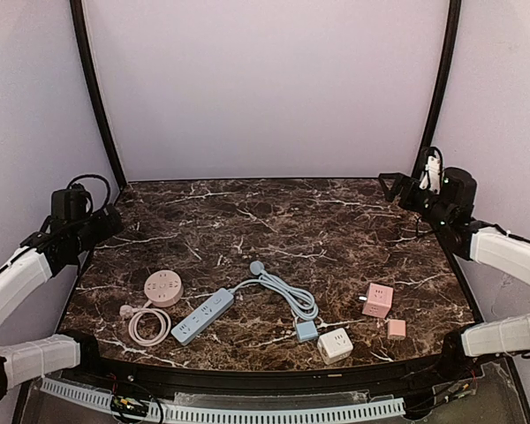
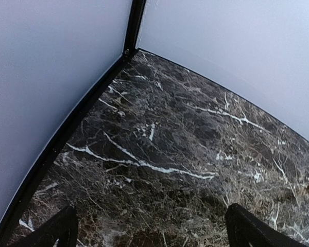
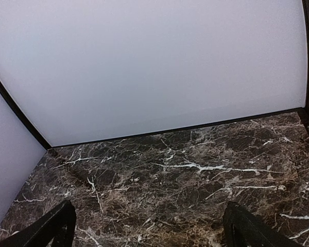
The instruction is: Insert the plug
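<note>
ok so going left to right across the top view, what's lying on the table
round pink power socket → blue power strip → small blue cube → white cube socket → pink cube socket → small pink block

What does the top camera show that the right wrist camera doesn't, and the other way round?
Only the top view shows the blue power strip, pink round socket, pink cube, white cube, the left arm and the right arm. Only the right wrist view shows its own fingertips close up, spread wide with nothing between them. Both show the marble table and the white back wall.
</note>
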Available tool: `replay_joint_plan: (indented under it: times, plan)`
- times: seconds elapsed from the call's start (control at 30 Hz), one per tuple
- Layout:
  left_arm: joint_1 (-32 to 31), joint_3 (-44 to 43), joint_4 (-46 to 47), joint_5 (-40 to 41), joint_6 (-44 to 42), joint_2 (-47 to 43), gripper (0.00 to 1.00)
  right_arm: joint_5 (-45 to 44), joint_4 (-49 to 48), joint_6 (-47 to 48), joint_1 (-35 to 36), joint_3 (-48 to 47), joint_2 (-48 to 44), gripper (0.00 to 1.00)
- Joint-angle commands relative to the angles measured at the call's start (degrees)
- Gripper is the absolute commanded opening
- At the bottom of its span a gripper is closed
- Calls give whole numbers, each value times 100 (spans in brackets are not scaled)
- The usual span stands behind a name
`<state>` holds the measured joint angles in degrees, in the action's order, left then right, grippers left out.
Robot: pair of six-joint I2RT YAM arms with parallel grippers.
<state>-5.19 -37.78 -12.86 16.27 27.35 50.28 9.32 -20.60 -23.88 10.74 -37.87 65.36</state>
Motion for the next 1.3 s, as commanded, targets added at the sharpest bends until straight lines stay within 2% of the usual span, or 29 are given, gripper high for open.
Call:
replay_joint_plan:
  times: [0.0, 0.2, 0.43, 0.87, 1.1, 1.27]
  plan:
    - [-474, -213, -224, -109, -229, 296, 100, 402, 294, -183, 7, 101, -297, 99]
    - [-1099, -481, -221, -203, -410, 601, 100, 464, 1064, -37, 82, -46, -752, 99]
    - [-1900, -788, -26, -318, -792, 1072, 100, -23, 2362, 28, 264, -551, -897, 99]
    - [-3140, -1396, 323, -679, -1331, 2247, 100, -659, 3674, 91, 608, -954, -407, 99]
    - [-3703, -1857, 389, -704, -1541, 3043, 100, -1582, 4405, -296, 851, -964, -127, 99]
    - [-4025, -2128, 530, -752, -1573, 3465, 100, -1828, 5019, -658, 949, -962, -41, 99]
